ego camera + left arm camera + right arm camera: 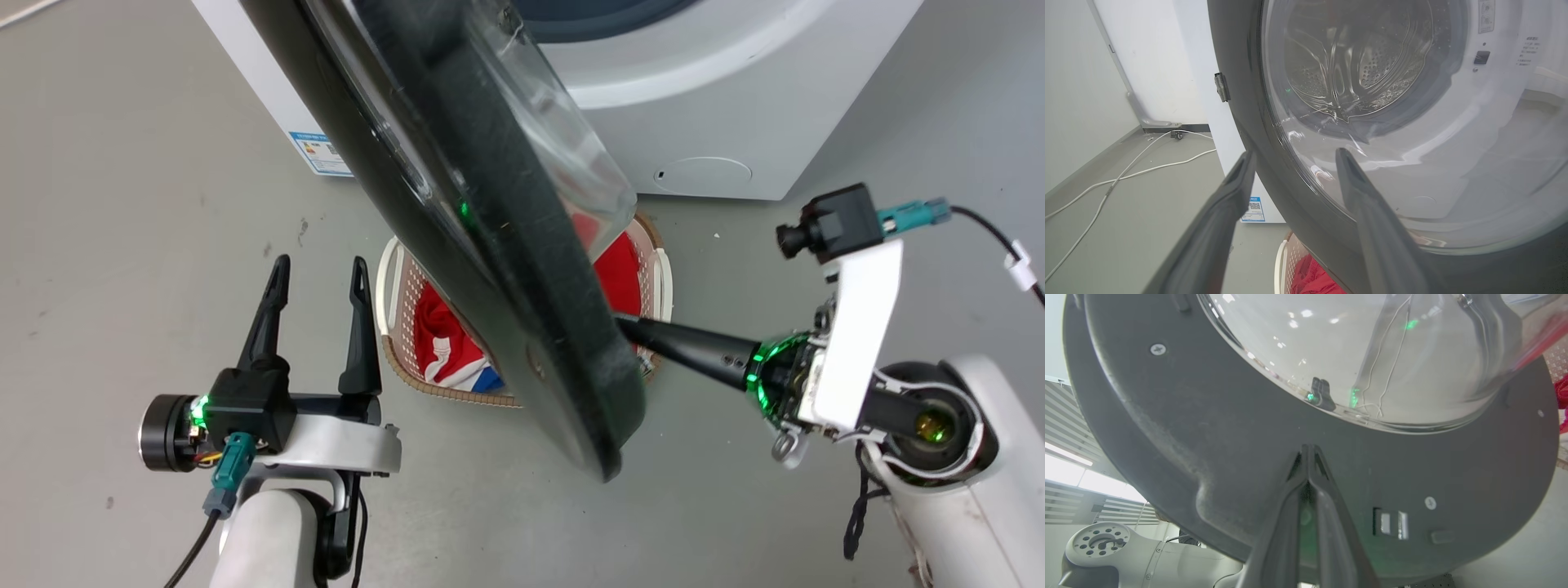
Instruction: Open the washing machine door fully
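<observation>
The washing machine door (457,204), black-rimmed with a clear domed glass bowl, stands swung out from the white machine (718,106) and runs diagonally across the head view. My right gripper (1308,451) is shut, its tips together and pressed against the dark inner face of the door (1208,428) just below the glass bowl (1372,355). In the head view its fingers (678,347) reach in from the right to the door's back side. My left gripper (320,273) stands open on the door's outer side, holding nothing. In the left wrist view the left gripper (1292,157) is still short of the door rim (1237,81).
A white laundry basket (392,286) with red, white and blue cloth sits on the grey floor under the door. White cables (1126,171) trail across the floor beside the machine toward a wall. A white robot part (1106,551) shows below the door in the right wrist view.
</observation>
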You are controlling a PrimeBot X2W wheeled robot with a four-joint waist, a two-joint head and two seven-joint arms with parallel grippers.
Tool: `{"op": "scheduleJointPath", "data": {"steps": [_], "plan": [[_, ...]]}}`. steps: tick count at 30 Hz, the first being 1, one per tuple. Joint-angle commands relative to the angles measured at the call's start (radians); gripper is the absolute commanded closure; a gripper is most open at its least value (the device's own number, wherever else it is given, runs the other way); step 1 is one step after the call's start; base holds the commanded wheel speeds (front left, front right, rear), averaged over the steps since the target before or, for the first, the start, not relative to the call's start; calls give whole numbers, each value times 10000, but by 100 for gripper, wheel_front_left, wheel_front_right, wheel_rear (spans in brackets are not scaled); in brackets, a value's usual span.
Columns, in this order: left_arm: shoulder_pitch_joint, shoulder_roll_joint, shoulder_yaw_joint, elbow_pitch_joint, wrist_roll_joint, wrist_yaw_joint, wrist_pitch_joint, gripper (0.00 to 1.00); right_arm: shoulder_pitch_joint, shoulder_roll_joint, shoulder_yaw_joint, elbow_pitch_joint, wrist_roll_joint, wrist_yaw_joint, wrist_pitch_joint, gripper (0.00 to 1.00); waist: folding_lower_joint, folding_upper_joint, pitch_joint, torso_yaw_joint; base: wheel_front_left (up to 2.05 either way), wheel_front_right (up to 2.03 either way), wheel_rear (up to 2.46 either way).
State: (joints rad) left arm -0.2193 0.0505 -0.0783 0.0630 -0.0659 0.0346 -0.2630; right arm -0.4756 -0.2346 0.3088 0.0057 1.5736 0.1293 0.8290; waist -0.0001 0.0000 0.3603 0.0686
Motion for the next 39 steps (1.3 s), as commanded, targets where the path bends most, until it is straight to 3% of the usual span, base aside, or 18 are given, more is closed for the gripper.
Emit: {"op": "scheduleJointPath", "data": {"steps": [1,19,28,32,33,34,35,39], "plan": [[130,-5,-11,14,-27,13,-28,0,237,105,140,-122,-66,27,73,100,1,0,-89,40,0,0,0],[561,-3,-150,144,-89,163,-28,0,1996,708,691,-465,197,27,-209,100,1,0,-849,239,0,0,0],[1021,-5,-28,234,21,73,-28,0,3041,790,-254,-522,59,25,-1489,100,1,0,-1525,94,0,0,0],[1248,-3,7,287,50,40,-28,0,3625,971,-925,-591,105,25,-2339,71,1,0,-1904,47,0,0,0],[1317,-5,11,295,53,33,-28,0,3770,1006,-1096,-621,62,25,-2573,54,1,0,-2001,41,0,0,0],[1381,-5,13,307,61,26,-28,0,3906,1046,-1269,-669,8,25,-2835,7,1,0,-2090,34,0,0,0],[1427,-5,11,312,65,25,-28,0,4037,1099,-1442,-716,-22,27,-3107,0,1,0,-2168,27,0,0,0],[1674,-5,29,305,74,44,-28,0,4418,1287,-2151,-1060,-380,27,-4338,0,1,0,-2461,-31,0,0,0]]}}
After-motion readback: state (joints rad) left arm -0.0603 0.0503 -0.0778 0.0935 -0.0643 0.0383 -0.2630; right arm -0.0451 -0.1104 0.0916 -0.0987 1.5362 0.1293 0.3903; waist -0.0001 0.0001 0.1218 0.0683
